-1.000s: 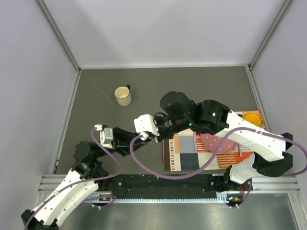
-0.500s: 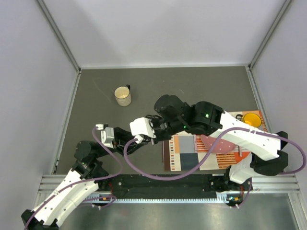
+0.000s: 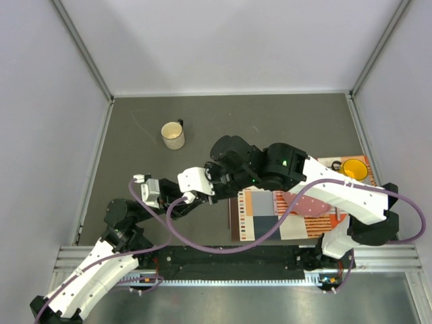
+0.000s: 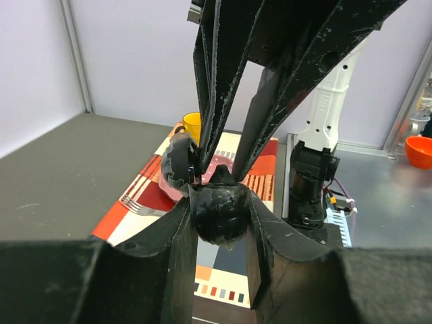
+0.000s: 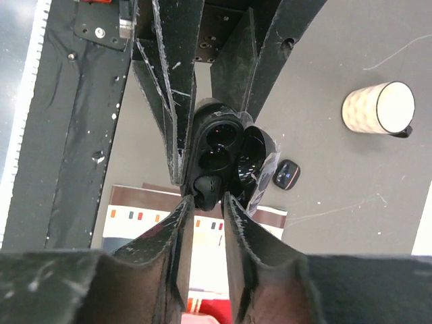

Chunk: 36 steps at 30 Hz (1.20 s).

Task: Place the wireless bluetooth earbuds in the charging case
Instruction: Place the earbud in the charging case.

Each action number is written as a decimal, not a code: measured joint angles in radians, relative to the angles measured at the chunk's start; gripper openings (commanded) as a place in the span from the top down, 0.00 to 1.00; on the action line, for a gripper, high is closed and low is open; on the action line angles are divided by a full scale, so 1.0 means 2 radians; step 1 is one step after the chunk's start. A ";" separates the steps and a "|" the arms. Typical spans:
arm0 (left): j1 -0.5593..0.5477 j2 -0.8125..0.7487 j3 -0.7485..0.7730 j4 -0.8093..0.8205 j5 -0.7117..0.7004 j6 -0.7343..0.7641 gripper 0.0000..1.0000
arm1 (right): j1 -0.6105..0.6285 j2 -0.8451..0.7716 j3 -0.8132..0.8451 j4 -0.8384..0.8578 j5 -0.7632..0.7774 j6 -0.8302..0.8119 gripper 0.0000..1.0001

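Right gripper [image 5: 208, 200]: jaws narrowly parted about one black, rounded earbud [image 5: 206, 187]; clamped or merely flanked cannot be told. The earbud sits at the near rim of the open charging case [image 5: 217, 150], whose two glossy wells [image 5: 221, 133] lie in line ahead, with the lid [image 5: 255, 158] hinged aside. Left gripper [image 4: 219, 210] is clamped across the case body; the right arm is the nearer to seating

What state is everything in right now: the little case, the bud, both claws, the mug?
charging case, lid open, gripped
left gripper, shut on the charging case
right gripper, fingertips flanking the earbud; gripping or not, unclear
earbud, at the case's edge, not seated
small black item on the table, lying loose
mug, upright
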 measured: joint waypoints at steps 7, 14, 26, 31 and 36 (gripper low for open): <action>0.000 -0.015 -0.002 0.008 -0.029 0.010 1.00 | 0.001 -0.002 0.006 0.006 0.011 0.009 0.59; 0.000 -0.032 -0.013 0.017 -0.054 0.015 1.00 | 0.003 -0.048 -0.029 0.066 0.024 0.021 0.48; 0.000 -0.076 -0.038 0.023 -0.117 0.029 1.00 | -0.002 -0.230 -0.264 0.376 0.181 0.166 0.11; 0.000 -0.076 -0.039 0.038 -0.137 0.031 1.00 | -0.026 -0.232 -0.297 0.434 0.218 0.358 0.11; 0.000 -0.075 -0.039 0.052 -0.140 0.032 1.00 | -0.077 -0.244 -0.355 0.475 0.193 0.564 0.17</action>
